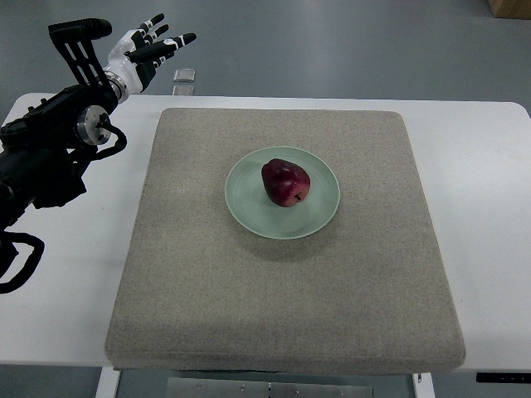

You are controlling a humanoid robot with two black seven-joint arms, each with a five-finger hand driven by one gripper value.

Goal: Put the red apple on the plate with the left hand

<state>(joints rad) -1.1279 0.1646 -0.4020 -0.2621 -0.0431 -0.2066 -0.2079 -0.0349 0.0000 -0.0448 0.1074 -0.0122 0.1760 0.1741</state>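
Observation:
A dark red apple (285, 182) lies on the pale green plate (322, 215), slightly behind the plate's middle. The plate sits at the centre of a grey-beige mat (207, 290). My left hand (151, 48) is raised at the upper left, beyond the table's far edge, well away from the plate. Its black-and-white fingers (170, 43) are stretched out and hold nothing. The left arm (58, 141) runs in over the table's left side. No right arm shows.
The mat covers most of a white table (481, 157). A small clear object (184, 76) lies on the grey floor just past the table's far edge, near the hand. A brown box corner (510, 8) shows at the top right.

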